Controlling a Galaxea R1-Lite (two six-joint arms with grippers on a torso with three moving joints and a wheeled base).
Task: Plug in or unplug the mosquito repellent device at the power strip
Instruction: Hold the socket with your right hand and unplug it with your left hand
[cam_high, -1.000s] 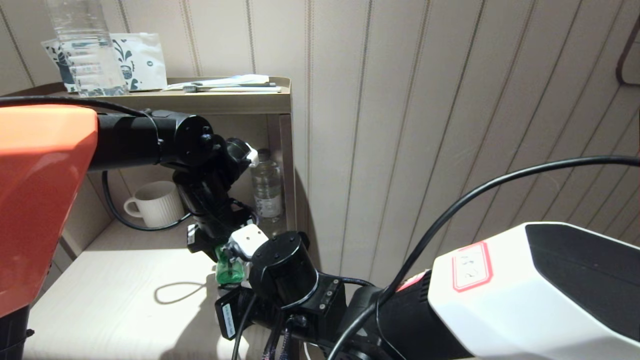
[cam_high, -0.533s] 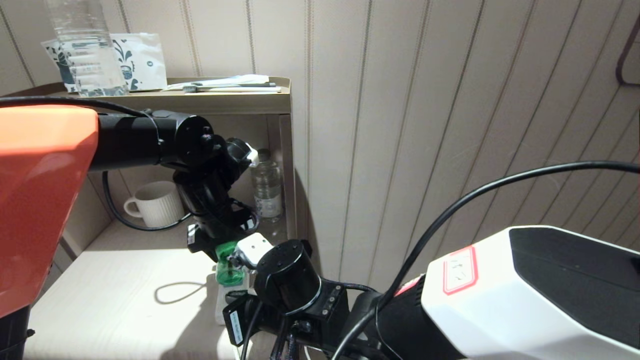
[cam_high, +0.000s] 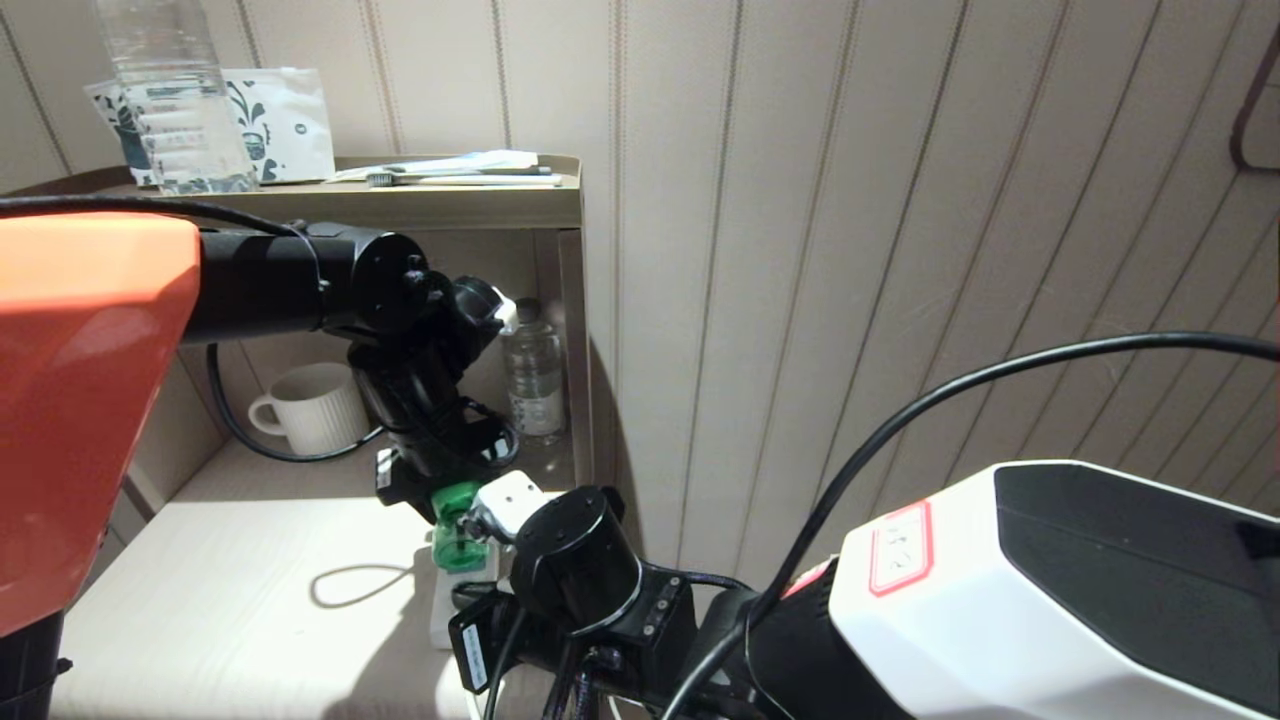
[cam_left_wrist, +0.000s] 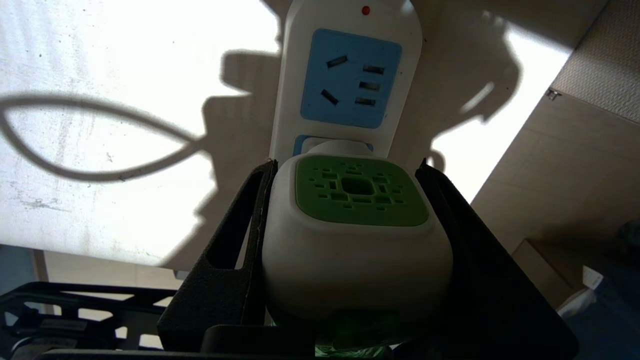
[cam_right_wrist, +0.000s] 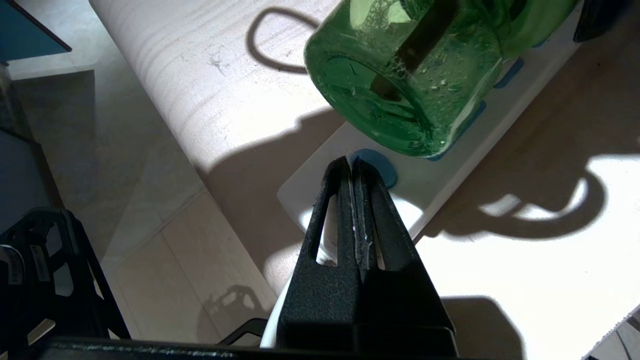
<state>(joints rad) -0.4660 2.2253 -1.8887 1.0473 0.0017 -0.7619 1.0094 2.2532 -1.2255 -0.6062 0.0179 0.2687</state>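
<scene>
Our left end effector (cam_left_wrist: 350, 240) grips the mosquito repellent device (cam_left_wrist: 357, 225) just above the power strip (cam_left_wrist: 345, 75); our right end effector (cam_right_wrist: 354, 172), pinched closed, braces the strip. Next, we judge, a straight pull or push.

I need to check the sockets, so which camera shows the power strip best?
The left wrist view: the power strip shows a full blue socket face. The right wrist view shows only its end; the head view, a sliver.
</scene>
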